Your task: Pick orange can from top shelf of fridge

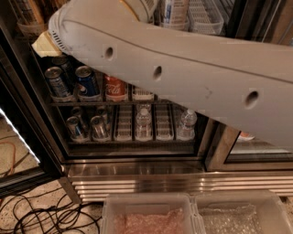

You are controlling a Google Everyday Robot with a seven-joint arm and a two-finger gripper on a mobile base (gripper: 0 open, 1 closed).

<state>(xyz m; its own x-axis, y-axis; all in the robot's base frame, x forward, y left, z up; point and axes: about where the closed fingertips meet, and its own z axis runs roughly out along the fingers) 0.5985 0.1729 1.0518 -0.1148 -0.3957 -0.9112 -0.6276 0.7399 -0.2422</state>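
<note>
The fridge (137,176) stands open in front of me, with a black frame and a steel base. Its top shelf shows only at the upper edge, with white slotted trays (206,16) and a bottle (174,11). Tall orange-brown cans (26,13) stand at its far left, cut off by the edge of the view. My white arm (183,77) crosses the whole view from the right to the upper left, where it ends in the cream gripper (43,45). The gripper is partly in view.
On the rack below stand blue cans (87,81) and a red Coca-Cola can (115,87). The lowest rack holds silver cans (98,127) and water bottles (143,121). The glass door (18,137) hangs open at left. Two clear bins (146,215) and cables (46,217) lie on the floor.
</note>
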